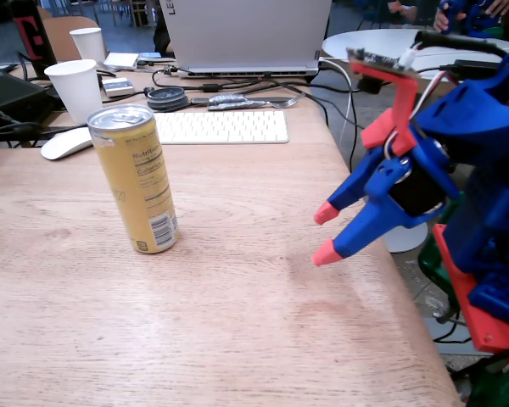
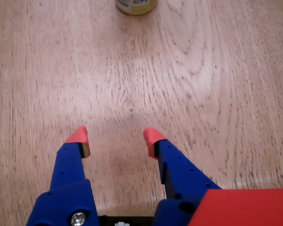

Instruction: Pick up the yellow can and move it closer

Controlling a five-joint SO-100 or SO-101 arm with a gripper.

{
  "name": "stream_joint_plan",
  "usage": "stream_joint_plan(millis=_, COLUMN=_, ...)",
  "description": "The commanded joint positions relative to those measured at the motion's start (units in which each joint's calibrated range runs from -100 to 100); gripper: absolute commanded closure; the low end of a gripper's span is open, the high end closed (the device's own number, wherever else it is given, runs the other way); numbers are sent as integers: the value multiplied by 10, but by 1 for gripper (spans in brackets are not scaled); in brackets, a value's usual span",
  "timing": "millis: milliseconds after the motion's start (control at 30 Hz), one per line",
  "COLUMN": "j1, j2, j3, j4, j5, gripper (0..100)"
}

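The yellow can [image 1: 137, 179] stands upright on the wooden table [image 1: 237, 297], left of centre in the fixed view, with its silver top and white label showing. In the wrist view only the can's base [image 2: 136, 5] shows at the top edge. My blue gripper [image 1: 326, 232] with red fingertips hovers over the table's right side, well to the right of the can and apart from it. The wrist view shows the gripper [image 2: 115, 141] open, with bare wood between its fingers.
Behind the can stand two white paper cups [image 1: 75, 88] [image 1: 88, 42], a white mouse [image 1: 65, 143], a white keyboard [image 1: 220, 126], a laptop [image 1: 246, 38] and cables. The table's right edge [image 1: 399, 280] runs just under the gripper.
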Motion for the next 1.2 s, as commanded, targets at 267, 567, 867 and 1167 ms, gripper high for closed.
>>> stream_joint_plan(millis=267, j1=-19, j2=-5, j3=-7, j4=-7, j5=1, gripper=74)
stream_joint_plan(millis=567, j1=-14, j2=151, j3=-91, j4=-124, j5=3, gripper=73)
stream_joint_plan(millis=867, j1=-1, j2=558, j3=-277, j4=-345, j5=2, gripper=73)
stream_joint_plan(millis=1167, j1=64, j2=587, j3=-226, j4=-347, j5=-3, gripper=73)
